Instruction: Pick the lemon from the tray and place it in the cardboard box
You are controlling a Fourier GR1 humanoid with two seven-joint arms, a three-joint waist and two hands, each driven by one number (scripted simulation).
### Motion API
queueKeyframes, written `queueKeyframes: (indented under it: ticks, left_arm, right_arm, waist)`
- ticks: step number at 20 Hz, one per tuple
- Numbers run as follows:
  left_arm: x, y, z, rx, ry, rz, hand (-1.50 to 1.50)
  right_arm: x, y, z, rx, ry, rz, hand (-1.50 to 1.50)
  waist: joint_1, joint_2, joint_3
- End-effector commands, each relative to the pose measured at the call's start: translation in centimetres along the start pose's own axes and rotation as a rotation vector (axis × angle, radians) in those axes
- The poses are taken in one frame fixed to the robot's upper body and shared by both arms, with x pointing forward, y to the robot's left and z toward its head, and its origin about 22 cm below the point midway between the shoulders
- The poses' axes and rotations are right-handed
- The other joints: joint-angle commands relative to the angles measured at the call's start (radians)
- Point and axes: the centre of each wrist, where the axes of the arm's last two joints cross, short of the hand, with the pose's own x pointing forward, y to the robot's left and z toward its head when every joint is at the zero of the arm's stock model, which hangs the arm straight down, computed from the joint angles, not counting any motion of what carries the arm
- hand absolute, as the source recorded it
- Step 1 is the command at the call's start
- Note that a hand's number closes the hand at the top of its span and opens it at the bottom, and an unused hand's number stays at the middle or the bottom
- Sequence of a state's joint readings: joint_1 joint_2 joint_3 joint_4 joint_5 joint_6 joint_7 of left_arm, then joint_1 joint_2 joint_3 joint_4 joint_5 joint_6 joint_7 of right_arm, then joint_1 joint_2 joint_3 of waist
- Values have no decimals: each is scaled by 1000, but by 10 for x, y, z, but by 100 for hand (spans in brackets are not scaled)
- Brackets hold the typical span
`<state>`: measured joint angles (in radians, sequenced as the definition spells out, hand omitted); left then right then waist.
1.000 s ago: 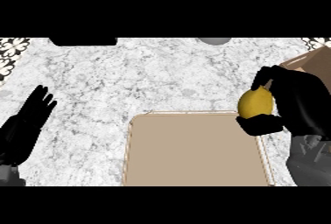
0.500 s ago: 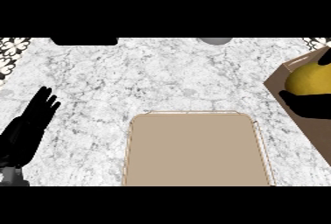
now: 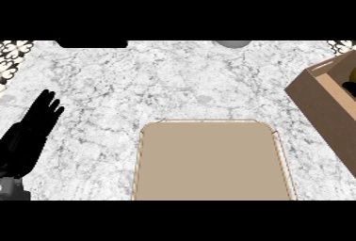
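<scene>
The cardboard box stands at the right edge of the marble counter, cut off by the frame, its brown outer wall facing the tray and its open top turned toward the upper right. Inside the box, right at the picture's edge, a sliver of dark yellowish colour at about may be the lemon, with a black shape just below it that may be part of the right hand; too little of either shows to be sure, and whether that hand's fingers are curled or straight cannot be told. The tan tray lies in the lower middle of the counter, near the box but apart from it, with only its flat bottom and pale rim showing. The left hand rests at the left edge, fingers straight, pointing up and away.
</scene>
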<state>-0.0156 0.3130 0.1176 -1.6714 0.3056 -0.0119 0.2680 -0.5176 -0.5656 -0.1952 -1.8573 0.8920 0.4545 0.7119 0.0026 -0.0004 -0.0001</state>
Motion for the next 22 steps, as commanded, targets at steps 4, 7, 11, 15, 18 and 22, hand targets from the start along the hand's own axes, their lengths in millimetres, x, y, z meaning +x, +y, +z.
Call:
queueKeyframes:
  ticks: [4, 7, 11, 15, 18, 22]
  left_arm:
    - [-1, 0, -3, 3, -1, -7, 0]
    - [-16, 6, -4, 0, -3, -6, 0]
    - [-2, 13, -13, -3, 4, -6, 0]
    - [11, -13, -10, 8, -10, -2, 0]
    - [-5, 8, -17, 5, -2, -16, 0]
    - [-3, -6, 5, -5, 11, 3, 0]
  right_arm:
    - [-60, 35, -33, -15, -28, -2, 150]
    - [-55, 48, -41, 7, -14, -16, 150]
    - [-83, 89, -43, 40, -22, -32, 150]
    - [-101, 111, -50, 197, 43, -69, 150]
    - [-115, 141, -41, 238, 169, -49, 150]
    - [-125, 158, -45, 334, 149, -96, -150]
  waist:
    - [2, 2, 1]
    - [3, 1, 0]
    - [2, 2, 0]
    - [1, 2, 1]
    - [-1, 3, 0]
    - [8, 1, 1]
